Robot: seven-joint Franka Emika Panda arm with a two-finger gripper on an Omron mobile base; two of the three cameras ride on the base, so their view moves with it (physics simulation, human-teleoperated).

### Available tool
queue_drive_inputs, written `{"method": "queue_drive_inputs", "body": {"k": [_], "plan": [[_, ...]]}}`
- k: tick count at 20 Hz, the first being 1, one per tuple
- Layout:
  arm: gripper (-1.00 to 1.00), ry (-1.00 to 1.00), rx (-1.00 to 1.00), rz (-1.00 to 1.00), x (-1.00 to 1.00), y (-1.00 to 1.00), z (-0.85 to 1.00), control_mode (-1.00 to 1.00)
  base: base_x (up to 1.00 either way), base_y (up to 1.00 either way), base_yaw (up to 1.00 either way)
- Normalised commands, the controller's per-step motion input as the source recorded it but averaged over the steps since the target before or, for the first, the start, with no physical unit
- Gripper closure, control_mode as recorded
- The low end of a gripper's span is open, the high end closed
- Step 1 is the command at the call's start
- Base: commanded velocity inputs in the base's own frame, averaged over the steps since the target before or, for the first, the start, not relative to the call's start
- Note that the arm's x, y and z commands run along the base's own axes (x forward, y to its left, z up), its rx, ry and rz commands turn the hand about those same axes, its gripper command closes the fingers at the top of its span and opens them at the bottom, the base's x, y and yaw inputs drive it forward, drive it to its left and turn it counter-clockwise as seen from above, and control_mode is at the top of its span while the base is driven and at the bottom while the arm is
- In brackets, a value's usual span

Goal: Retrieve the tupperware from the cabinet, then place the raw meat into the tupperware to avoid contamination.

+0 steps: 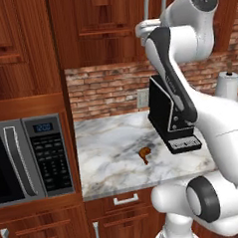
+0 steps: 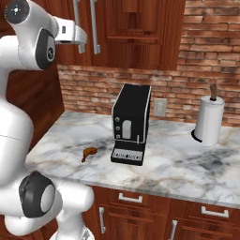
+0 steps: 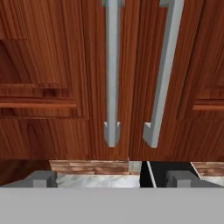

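Our gripper point(image 3: 112, 177) hangs open and empty in front of the cabinet point(image 3: 57, 65), its two dark fingertips point(image 3: 41, 178) set wide apart at the bottom of the hand view, close to the closed doors and touching neither handle. We count two silver bar handles point(image 3: 112, 74) side by side at the seam where the two doors meet, both upright, their lower ends just above the fingertips. In the left base view the arm point(image 1: 176, 87) reaches up toward those handles, and in the right base view its hand end sits just beside them. We count one piece of raw meat point(image 1: 145, 153), lying on the marble counter point(image 1: 108, 156) just left of the one black coffee machine point(image 2: 131, 124), near it but apart; the right base view shows the same piece at the machine's lower left. One microwave point(image 1: 28, 159) appears in the left base view, its small blue display too blurred for us to read, as are the keypad marks. The right base view adds one paper towel roll point(image 2: 209, 119) standing upright on the counter and one wall outlet point(image 2: 161, 107) on the brick behind the machine. Of the tupperware we can tell nothing, since both doors are shut.
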Motion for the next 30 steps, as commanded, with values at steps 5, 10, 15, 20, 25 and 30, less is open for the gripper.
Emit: {"method": "queue_drive_inputs", "body": {"k": [5, 10, 15, 20, 25, 30], "plan": [[-1.00, -0.17, -0.05, -0.01, 0.52, 0.01, 0.11, -1.00, 0.00, 0.00, 0.00], [-1.00, -0.02, -0.02, 0.00, 0.54, 0.00, 0.00, -1.00, 0.00, 0.00, 0.00], [-1.00, 0.01, 0.00, 0.00, 0.39, -0.03, 0.00, -1.00, 0.00, 0.00, 0.00], [-1.00, 0.02, 0.00, 0.00, 0.41, -0.04, 0.00, -1.00, 0.00, 0.00, 0.00], [-1.00, 0.00, 0.00, -0.03, 0.50, 0.00, -0.06, -1.00, 0.00, 0.00, 0.00], [-1.00, 0.00, 0.00, -0.05, 0.58, -0.01, -0.11, -1.00, 0.00, 0.00, 0.00]]}}
